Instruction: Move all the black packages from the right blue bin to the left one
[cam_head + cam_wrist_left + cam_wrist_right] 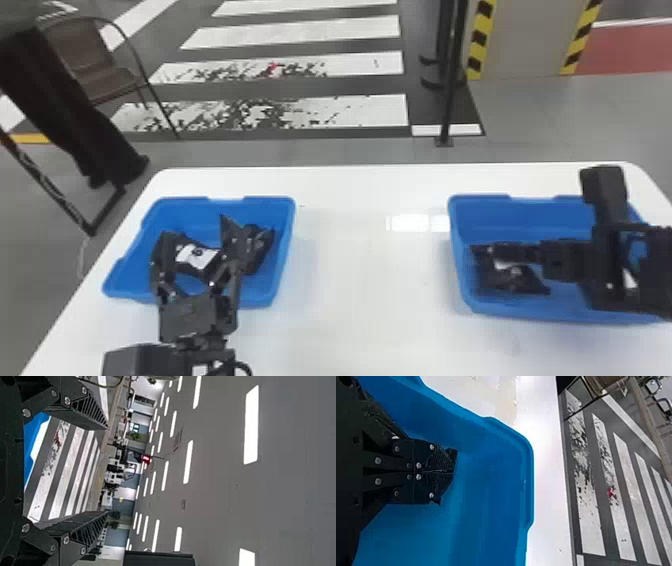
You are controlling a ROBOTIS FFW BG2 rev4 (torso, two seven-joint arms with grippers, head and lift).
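Broadly, a white counter [360,320] carries two blue bins, the left blue bin [225,204] well apart from the right blue bin [520,202]. Over the left one, the left claw [196,240] is released, its fingers spread wide. Inside the right one, the right claw [480,250] is clenched, fingers together; whether it pinches anything I cannot tell. A black package [522,285] shows right under it. Other black packages [260,245] lie in the left bin, one bearing a small white label [196,256].
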